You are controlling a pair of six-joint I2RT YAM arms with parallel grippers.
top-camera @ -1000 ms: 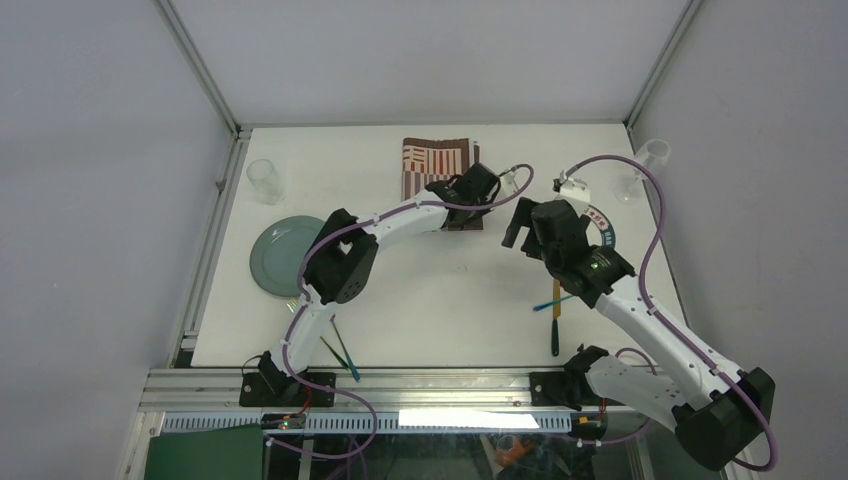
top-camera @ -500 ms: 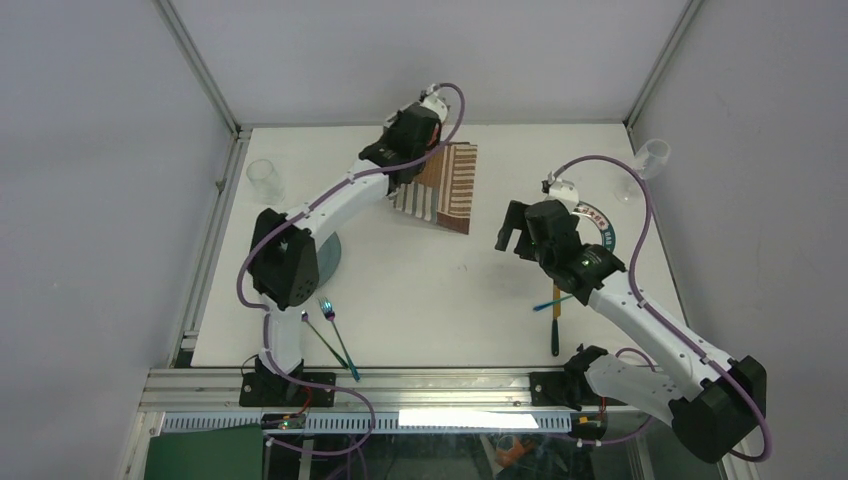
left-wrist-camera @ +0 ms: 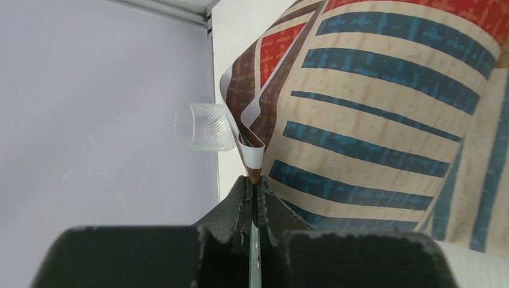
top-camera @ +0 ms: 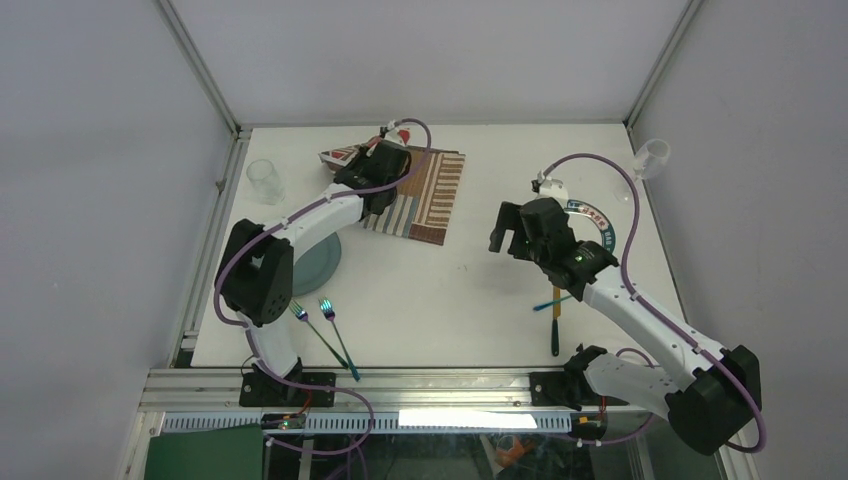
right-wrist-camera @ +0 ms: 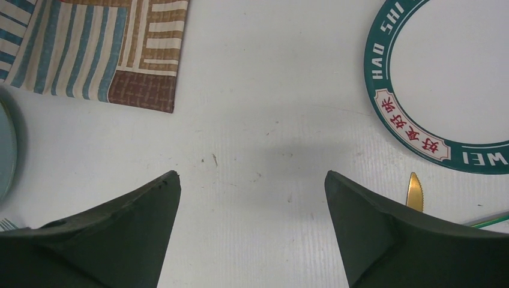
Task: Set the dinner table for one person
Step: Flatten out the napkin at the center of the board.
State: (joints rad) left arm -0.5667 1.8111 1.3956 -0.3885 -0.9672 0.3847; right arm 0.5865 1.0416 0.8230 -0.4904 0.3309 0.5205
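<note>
The white dinner table [top-camera: 440, 300] fills the top view. A striped red, blue and brown placemat [top-camera: 425, 195] lies at its back centre with its left corner lifted and folded. My left gripper [top-camera: 350, 162] is shut on that corner; in the left wrist view the fingers [left-wrist-camera: 255, 180] pinch the thin edge and the placemat [left-wrist-camera: 384, 90] hangs away to the right. My right gripper [top-camera: 505, 232] hovers open over bare table [right-wrist-camera: 252, 132], right of the placemat [right-wrist-camera: 102, 48], holding nothing.
A grey-green plate [top-camera: 322, 262] sits at the left, partly under my left arm. A white plate with a green rim [top-camera: 600, 220] lies behind my right arm. Clear glasses stand back left [top-camera: 264, 180] and back right [top-camera: 650, 155]. Two forks [top-camera: 325, 315] and a knife [top-camera: 556, 300] lie near the front.
My left arm has swung left from the back centre with the placemat's corner pinched, pulling the mat open and leftward. The right gripper has drifted slightly left, still open.
</note>
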